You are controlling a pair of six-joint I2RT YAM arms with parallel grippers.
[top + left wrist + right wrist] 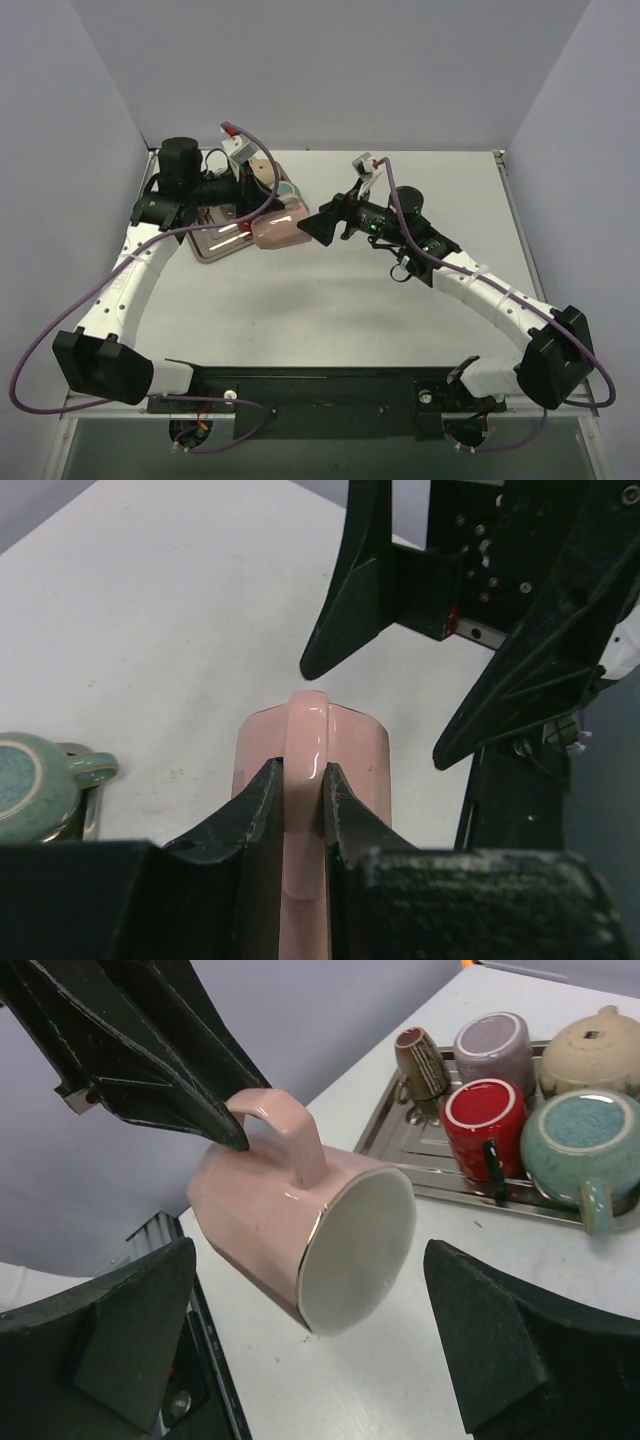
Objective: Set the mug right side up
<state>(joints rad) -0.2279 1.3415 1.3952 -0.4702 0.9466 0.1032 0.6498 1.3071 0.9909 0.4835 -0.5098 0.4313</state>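
Here, the left claw (300, 772) pinches the mug's (262, 1222) half-hidden handle (307, 718); right claw (378, 715) gapes.

You are looking at a glossy pink mug (278, 232), white inside with a thin gold rim. It is lying tipped sideways, left of centre, mouth facing right, handle (307, 725) up and pinched by the left gripper (300, 778).

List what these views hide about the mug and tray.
Top external: most of the tray and its cups, under the left arm.
Left wrist: the mouth of the pink mug, facing away; its near body, behind the jaws of the left gripper.
Right wrist: the mug's base, turned away; the beige pot, cut by the edge.
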